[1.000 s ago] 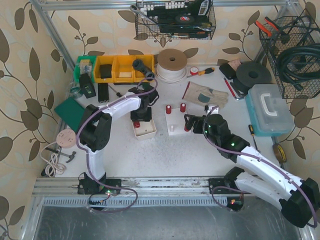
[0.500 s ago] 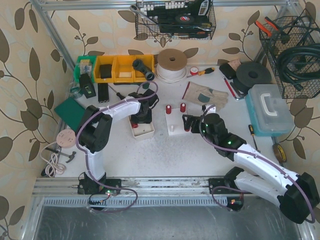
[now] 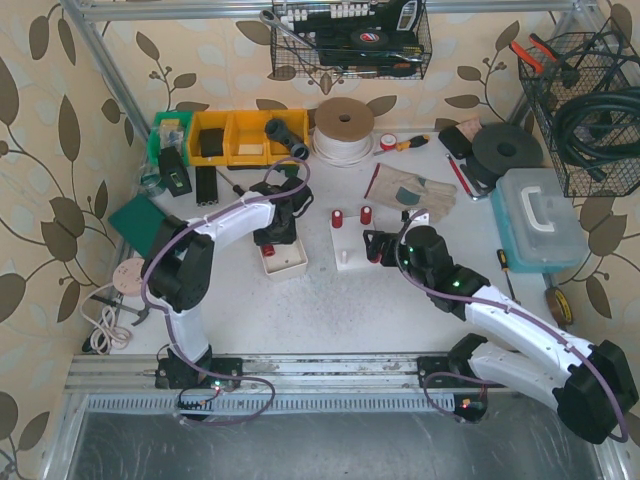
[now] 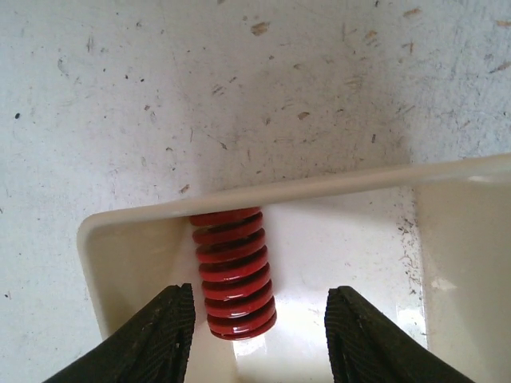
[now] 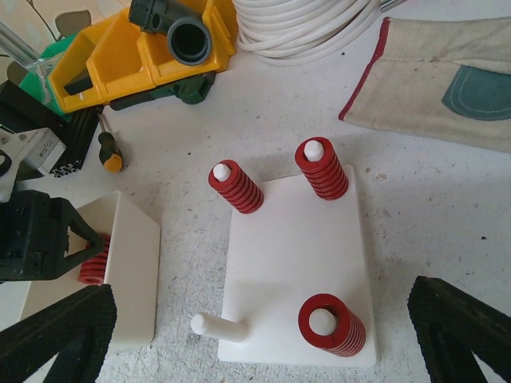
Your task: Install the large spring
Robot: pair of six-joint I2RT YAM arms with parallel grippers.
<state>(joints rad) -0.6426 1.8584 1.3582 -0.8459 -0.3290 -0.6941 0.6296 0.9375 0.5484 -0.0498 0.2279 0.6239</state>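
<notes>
A red spring [image 4: 234,275] lies in a white open box [image 4: 319,187], one end against the box wall. My left gripper [image 4: 259,339] is open, its fingers [image 4: 160,335] on either side of the spring's near end and not touching it. In the top view the left gripper [image 3: 275,232] is over the box [image 3: 288,262]. A white peg plate [image 5: 295,263] carries three red springs on pegs and one bare peg [image 5: 217,327] at its near left corner. My right gripper [image 5: 259,339] is wide open and empty, above the plate's right edge.
Yellow bins [image 3: 235,135], a black pipe fitting [image 5: 188,36] and a white cable coil [image 3: 343,128] stand behind the plate. A cloth glove [image 5: 447,80] lies to the right. A screwdriver [image 5: 108,148] lies by the box. A blue case [image 3: 540,220] is at far right.
The left arm's elbow has swung left and its gripper has shifted slightly over the box. The right gripper has hardly moved.
</notes>
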